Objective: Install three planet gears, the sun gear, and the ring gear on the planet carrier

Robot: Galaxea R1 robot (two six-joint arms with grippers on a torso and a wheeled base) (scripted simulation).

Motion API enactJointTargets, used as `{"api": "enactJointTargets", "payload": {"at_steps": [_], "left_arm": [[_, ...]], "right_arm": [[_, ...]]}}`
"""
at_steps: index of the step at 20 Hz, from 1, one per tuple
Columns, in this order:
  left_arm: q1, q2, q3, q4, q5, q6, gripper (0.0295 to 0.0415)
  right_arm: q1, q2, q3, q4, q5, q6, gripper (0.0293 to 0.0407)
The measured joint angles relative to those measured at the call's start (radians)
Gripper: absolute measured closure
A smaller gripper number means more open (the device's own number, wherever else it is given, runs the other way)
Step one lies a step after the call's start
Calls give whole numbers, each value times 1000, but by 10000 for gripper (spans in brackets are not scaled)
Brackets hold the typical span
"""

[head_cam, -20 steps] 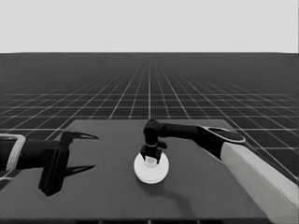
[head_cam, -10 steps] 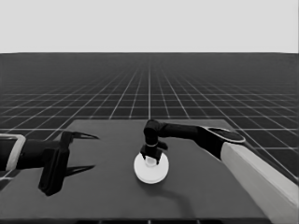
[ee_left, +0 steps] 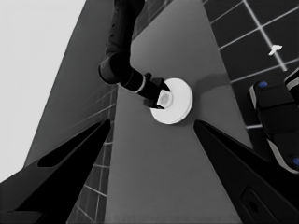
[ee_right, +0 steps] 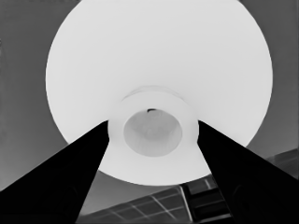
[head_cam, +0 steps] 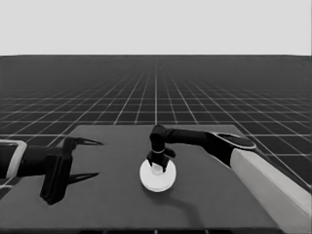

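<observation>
1. The right gripper (head_cam: pixel 157 166) stands over the middle of the table, its two fingers (ee_right: pixel 70 177) pinching the raised central hub of the larger round part (head_cam: pixel 157 176), one finger on each side of the hub.
2. That larger round part, the ring gear, sits near the table's centre, apparently flat; it is the only white part visible on the table (head_cam: pixel 107 204). No gears and no smaller round part can be seen, so they are probably hidden beneath it, which suggests the assembly is at its last step.
3. The right arm (head_cam: pixel 263 175) reaches in from the right side of the table, bent down steeply at the wrist.
4. The left gripper (head_cam: pixel 80 158) waits over the table's left end, fingers spread wide, with nothing between them.
5. Likely risks: if the fingers lift away without opening fully, they could drag the ring gear up or tilt it off whatever lies beneath. A sideways pull on the hub could also shift the whole stack across the table.
</observation>
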Motion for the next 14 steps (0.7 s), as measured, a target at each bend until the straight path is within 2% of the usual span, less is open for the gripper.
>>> {"api": "enactJointTargets", "payload": {"at_steps": [2, 3, 4, 12, 14], "left_arm": [[0, 0, 0, 0, 0, 0, 326], [0, 0, 0, 0, 0, 0, 326], [0, 0, 0, 0, 0, 0, 326], [0, 0, 0, 0, 0, 0, 326], [0, 0, 0, 0, 0, 0, 326]], "right_arm": [[0, 0, 0, 0, 0, 17, 350], [0, 0, 0, 0, 0, 23, 326], [1, 0, 0, 0, 0, 26, 319], [1, 0, 0, 0, 0, 30, 315], [68, -10, 40, 56, -25, -285, 314]]}}
